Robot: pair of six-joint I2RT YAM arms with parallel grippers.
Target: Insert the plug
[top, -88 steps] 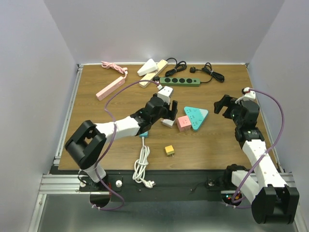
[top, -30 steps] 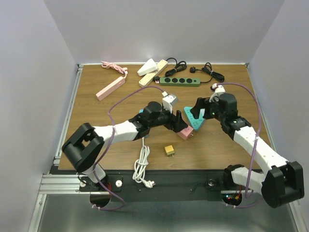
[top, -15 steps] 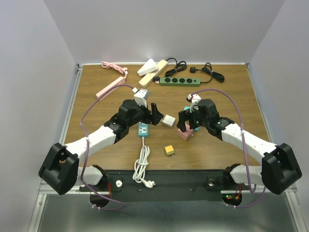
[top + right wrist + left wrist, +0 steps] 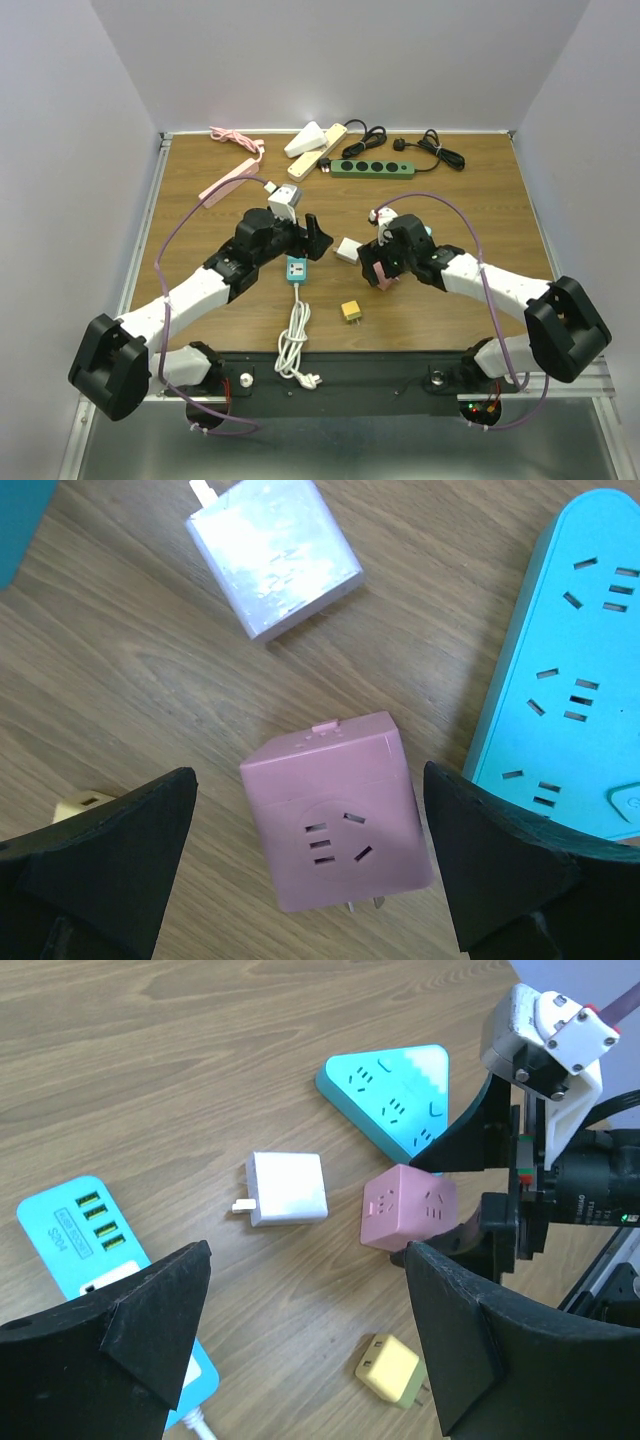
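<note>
A pink cube plug (image 4: 383, 279) lies on the wooden table, its prongs toward the near edge; it also shows in the left wrist view (image 4: 412, 1207). My right gripper (image 4: 374, 264) hovers open just above the pink cube (image 4: 338, 810), one finger on each side and not touching it. A teal triangular power strip (image 4: 570, 670) lies just right of the cube, mostly hidden under the right arm in the top view. My left gripper (image 4: 315, 238) is open and empty, above a white charger (image 4: 288, 1188) and a blue USB strip (image 4: 296, 269).
A yellow plug (image 4: 351, 311) lies near the front edge. A white cable coil (image 4: 294, 340) trails from the blue strip. A green power strip (image 4: 372, 168), a pink strip (image 4: 228, 180), cream strips (image 4: 318, 143) and black cords (image 4: 430, 150) lie at the back.
My right gripper has moved left and down over the pink cube. My left arm has pulled back to the left, open.
</note>
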